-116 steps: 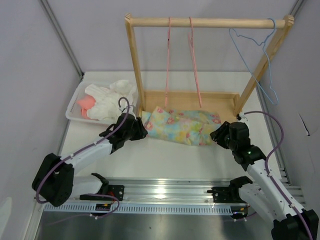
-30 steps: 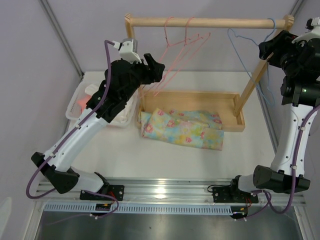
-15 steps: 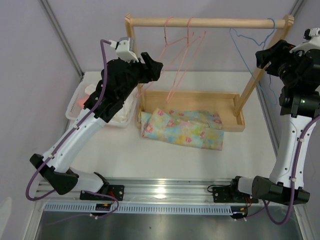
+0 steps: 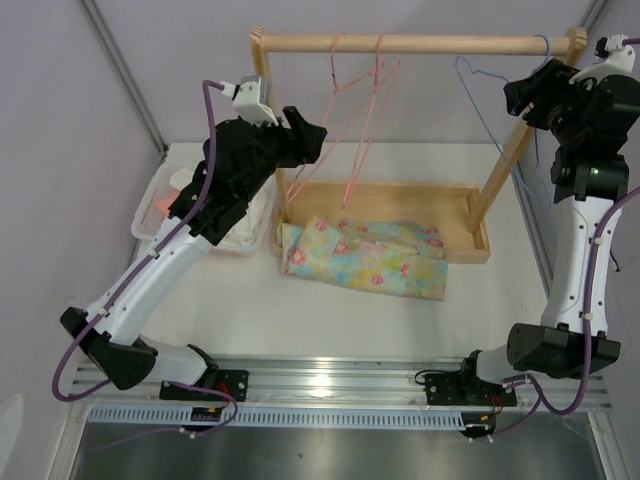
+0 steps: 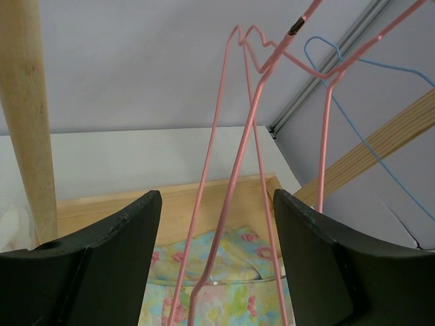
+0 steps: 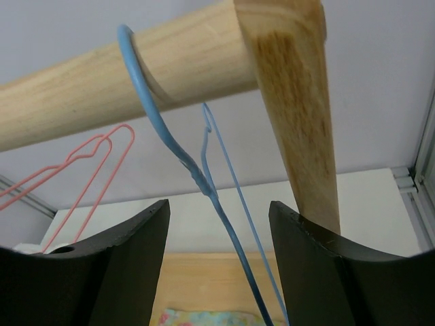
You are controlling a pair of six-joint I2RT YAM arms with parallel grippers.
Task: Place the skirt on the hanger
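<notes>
The skirt (image 4: pixel 362 257), pastel patchwork with pink flowers, lies folded on the table against the rack's wooden base; it also shows low in the left wrist view (image 5: pixel 231 285). The light-blue hanger (image 4: pixel 487 112) hangs by its hook at the right end of the wooden rail (image 4: pixel 420 45). My right gripper (image 4: pixel 528 95) is raised to that end, open, with the hanger's neck (image 6: pixel 217 197) between its jaws, untouched. My left gripper (image 4: pixel 312 135) is raised by the rack's left post, open, with the pink hangers' wires (image 5: pixel 234 204) between its jaws.
Two pink wire hangers (image 4: pixel 355 120) hang tilted from the rail. A white bin (image 4: pixel 160 215) of white and coral cloth stands at the left. The rack's right post (image 6: pixel 299 115) is close beside my right gripper.
Both arms rose from the skirt to the rack. In the last second my right gripper moved up and left to the blue hanger's hook; the pink hangers swung back toward vertical.
</notes>
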